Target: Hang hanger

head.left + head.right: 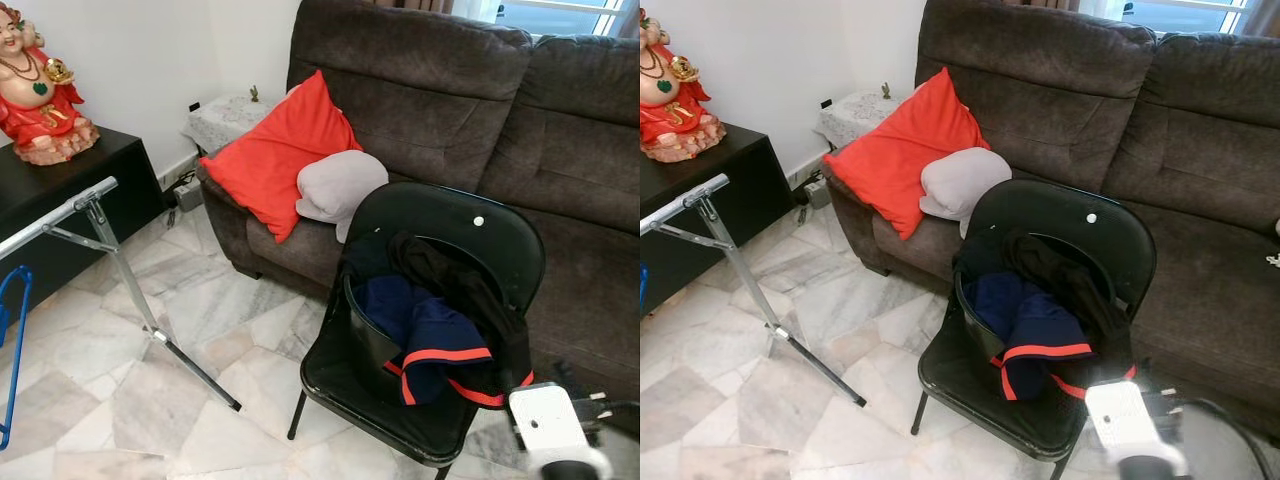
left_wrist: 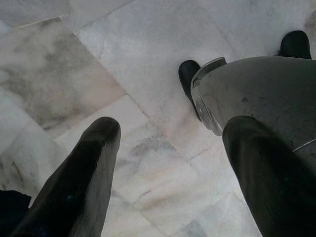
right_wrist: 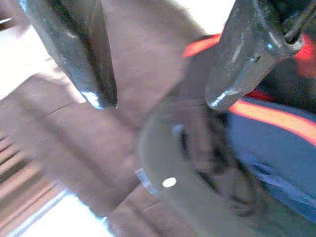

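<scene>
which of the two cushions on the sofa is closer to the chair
The grey cushion. It lies low on the sofa seat, right behind the black chair's backrest, while the red cushion stands propped against the sofa's armrest end, farther to the left.

hanger (image 1: 12, 345): I see a blue one, at the far left edge, partly cut off
pose: upright, below the metal rack bar (image 1: 55, 215)

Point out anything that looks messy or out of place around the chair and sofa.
The clothes are bundled in a heap in a black basket on the chair, spilling over its rim instead of hanging. On the sofa, the red cushion leans askew with a grey pillow slumped against it.
</scene>
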Controlling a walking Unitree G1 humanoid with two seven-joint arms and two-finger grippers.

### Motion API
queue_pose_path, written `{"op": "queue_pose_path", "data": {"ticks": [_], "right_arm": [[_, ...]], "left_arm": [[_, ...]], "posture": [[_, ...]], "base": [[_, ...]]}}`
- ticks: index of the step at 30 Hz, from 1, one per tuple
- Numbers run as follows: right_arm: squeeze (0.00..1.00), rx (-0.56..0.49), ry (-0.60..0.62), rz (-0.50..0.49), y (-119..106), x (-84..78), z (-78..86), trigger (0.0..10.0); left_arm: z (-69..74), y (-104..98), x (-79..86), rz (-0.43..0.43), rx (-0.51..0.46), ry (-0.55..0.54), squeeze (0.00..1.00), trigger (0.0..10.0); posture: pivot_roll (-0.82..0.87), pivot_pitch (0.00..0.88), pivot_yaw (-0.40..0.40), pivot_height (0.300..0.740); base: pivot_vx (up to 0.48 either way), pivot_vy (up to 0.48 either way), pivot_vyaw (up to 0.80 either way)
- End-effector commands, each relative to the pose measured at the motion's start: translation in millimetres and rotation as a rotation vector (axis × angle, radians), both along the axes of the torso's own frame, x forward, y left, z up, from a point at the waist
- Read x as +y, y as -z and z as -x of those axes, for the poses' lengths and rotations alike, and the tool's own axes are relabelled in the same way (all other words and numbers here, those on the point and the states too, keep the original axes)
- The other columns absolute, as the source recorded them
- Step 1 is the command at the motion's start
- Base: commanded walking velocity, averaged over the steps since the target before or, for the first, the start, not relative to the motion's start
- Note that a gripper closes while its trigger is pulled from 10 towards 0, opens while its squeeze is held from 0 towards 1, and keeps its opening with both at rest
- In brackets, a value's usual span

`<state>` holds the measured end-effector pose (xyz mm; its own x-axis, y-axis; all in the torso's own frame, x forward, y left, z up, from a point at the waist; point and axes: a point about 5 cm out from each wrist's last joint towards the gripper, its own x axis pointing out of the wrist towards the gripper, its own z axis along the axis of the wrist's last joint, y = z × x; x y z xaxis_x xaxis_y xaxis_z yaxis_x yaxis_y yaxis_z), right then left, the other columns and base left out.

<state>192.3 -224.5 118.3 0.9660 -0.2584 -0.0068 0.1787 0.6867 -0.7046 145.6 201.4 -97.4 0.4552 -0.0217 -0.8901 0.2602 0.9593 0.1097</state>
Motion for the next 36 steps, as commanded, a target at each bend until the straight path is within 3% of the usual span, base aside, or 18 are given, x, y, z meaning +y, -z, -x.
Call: {"op": "queue_pose_path", "data": {"ticks": [1, 6, 15, 16, 17, 18, 24, 25, 26, 27, 28, 36], "right_arm": [[0.00, 0.016, -0.002, 0.102, 1, -0.4, -3.3, 10.0], [0.00, 0.065, -0.024, 0.266, 6, -6.0, -13.4, 10.0], [0.00, 0.121, -0.061, 0.269, 29, -9.0, -30.2, 10.0], [0.19, 0.119, -0.063, 0.262, 31, -9.7, -34.6, 10.0], [0.53, 0.114, -0.073, 0.251, 32, -8.2, -38.8, 10.0], [0.60, 0.114, -0.086, 0.254, 33, -6.1, -41.8, 10.0], [0.58, 0.114, -0.124, 0.248, 37, 0.0, -48.2, 10.0], [0.53, 0.117, -0.140, 0.243, 40, 2.6, -50.4, 10.0], [0.40, 0.119, -0.145, 0.233, 41, 3.6, -51.2, 10.0], [0.40, 0.119, -0.145, 0.233, 41, 3.6, -51.2, 10.0], [0.00, 0.127, -0.190, 0.227, 44, 9.8, -53.2, 10.0], [0.00, 0.151, -0.237, 0.212, 52, 18.9, -50.6, 10.0]], "left_arm": [[11.9, 6, -7.3, 0.025, 0.057, 0.023, 0.00, 10.0], [11.5, 5, -7.3, 0.025, 0.055, 0.019, 0.00, 10.0], [11.1, 5, -6.9, 0.026, 0.057, 0.020, 0.00, 10.0], [10.8, 5, -6.8, 0.026, 0.055, 0.020, 0.00, 10.0], [10.5, 5, -6.6, 0.026, 0.053, 0.017, 0.00, 10.0], [10.5, 5, -6.5, 0.025, 0.053, 0.017, 0.00, 10.0], [10.4, 5, -6.4, 0.025, 0.054, 0.018, 0.00, 10.0], [10.3, 5, -6.5, 0.025, 0.054, 0.019, 0.00, 10.0], [10.3, 5, -6.5, 0.025, 0.054, 0.019, 0.00, 10.0], [10.3, 5, -6.5, 0.025, 0.054, 0.019, 0.00, 10.0], [10.4, 5, -6.6, 0.025, 0.054, 0.018, 0.00, 10.0], [10.8, 5, -6.6, 0.026, 0.054, 0.014, 0.00, 10.0]], "posture": [[-0.04, 0.073, 0.021, 0.740], [-0.04, 0.074, 0.021, 0.740], [-0.05, 0.075, 0.029, 0.740], [-0.04, 0.073, 0.029, 0.740], [-0.04, 0.073, 0.030, 0.740], [-0.04, 0.073, 0.031, 0.740], [-0.04, 0.073, 0.034, 0.740], [-0.04, 0.073, 0.034, 0.740], [-0.04, 0.073, 0.034, 0.740], [-0.04, 0.073, 0.034, 0.740], [-0.03, 0.072, 0.032, 0.740], [-0.03, 0.070, 0.030, 0.740]], "base": [[0.000, 0.000, 0.00], [0.000, 0.000, 0.00], [0.000, 0.000, 0.00], [0.000, 0.000, 0.00], [0.000, 0.000, 0.00], [0.000, 0.000, 0.00], [0.000, 0.000, 0.00], [0.000, 0.000, 0.00], [0.000, 0.000, 0.00], [0.000, 0.000, 0.00], [0.000, 0.000, 0.00], [0.000, 0.000, 0.00]]}}
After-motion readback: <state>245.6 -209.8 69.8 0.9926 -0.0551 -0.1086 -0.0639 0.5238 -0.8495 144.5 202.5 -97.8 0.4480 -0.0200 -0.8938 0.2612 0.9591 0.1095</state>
